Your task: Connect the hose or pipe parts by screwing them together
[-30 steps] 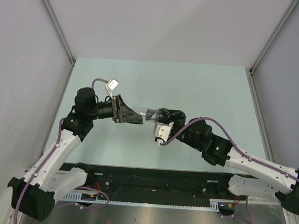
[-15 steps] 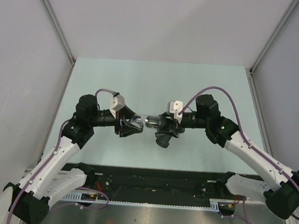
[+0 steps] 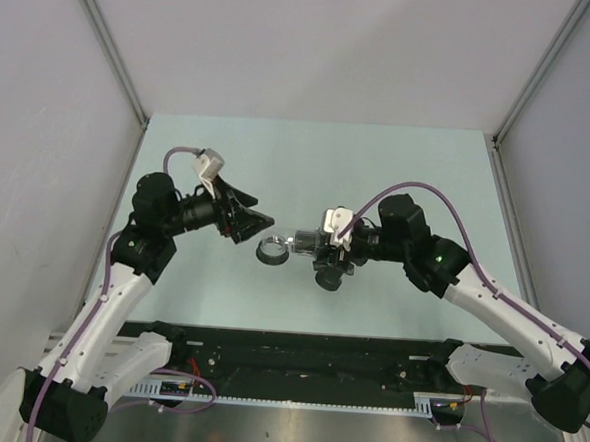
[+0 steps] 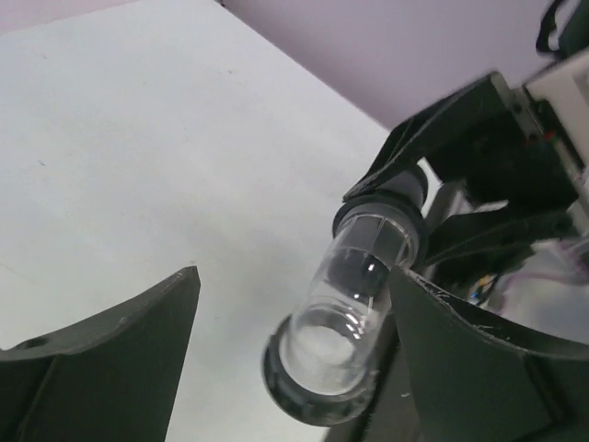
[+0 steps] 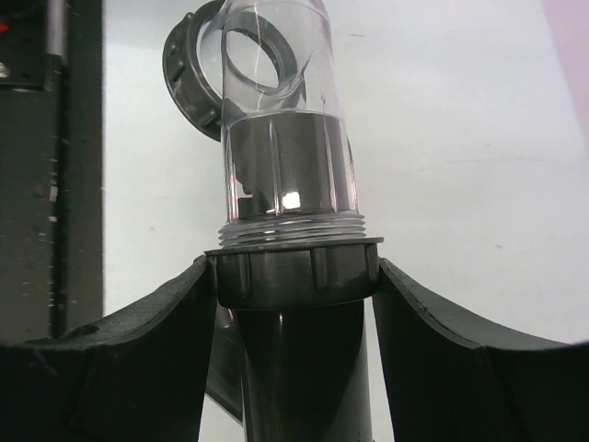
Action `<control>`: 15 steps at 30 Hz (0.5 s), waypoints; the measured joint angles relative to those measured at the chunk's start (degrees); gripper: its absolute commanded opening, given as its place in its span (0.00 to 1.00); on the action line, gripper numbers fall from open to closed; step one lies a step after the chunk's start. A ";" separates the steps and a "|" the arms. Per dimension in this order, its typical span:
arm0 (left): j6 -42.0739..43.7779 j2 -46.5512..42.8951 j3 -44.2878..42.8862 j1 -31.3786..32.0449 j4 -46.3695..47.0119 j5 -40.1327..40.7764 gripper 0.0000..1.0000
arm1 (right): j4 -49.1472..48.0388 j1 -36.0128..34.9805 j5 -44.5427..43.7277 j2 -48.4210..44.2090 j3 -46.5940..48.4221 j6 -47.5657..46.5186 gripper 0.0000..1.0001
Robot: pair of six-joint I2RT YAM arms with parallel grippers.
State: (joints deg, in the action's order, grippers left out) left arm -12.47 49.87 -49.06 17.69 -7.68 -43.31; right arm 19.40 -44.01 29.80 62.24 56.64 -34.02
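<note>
A clear threaded tube (image 4: 354, 285) sits with 1 end inside the collar of the dark grey fitting (image 5: 294, 368), held in the air above the middle of the pale green table (image 3: 428, 179). A few turns of thread show just outside the collar, so that joint looks started rather than run home. At the tube's free end, on the 9 o'clock side, a thin dark ring nut (image 3: 271, 251) sits tilted around the rim; whether it has caught any thread cannot be told.

The right gripper (image 5: 293, 267), reaching in from 3 o'clock, pinches the fitting's collar between its 2 fingers. The left gripper (image 3: 257, 227) stands spread and empty at about 10 o'clock of the ring nut, near it but not touching.

By the look of it, the work is partly done: 3 parts are gathered on 1 line, and the tightening of the collar joint and the ring nut appears to be left.
</note>
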 measured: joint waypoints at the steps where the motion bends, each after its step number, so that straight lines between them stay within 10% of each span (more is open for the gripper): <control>1: -3.39 0.04 -0.02 -1.05 0.13 -0.66 0.85 | -0.11 -1.09 -2.69 -0.39 0.00 -0.83 0.00; 15: -42.56 2.05 4.98 -5.03 -0.33 -2.71 0.85 | -9.77 -17.11 -37.38 -3.26 -3.19 -15.78 0.00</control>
State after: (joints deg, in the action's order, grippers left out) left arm -55.02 51.92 -44.07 12.67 -8.01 -46.02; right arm 9.63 -61.12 -7.57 58.98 53.45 -49.80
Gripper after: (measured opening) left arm 0.830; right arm 0.656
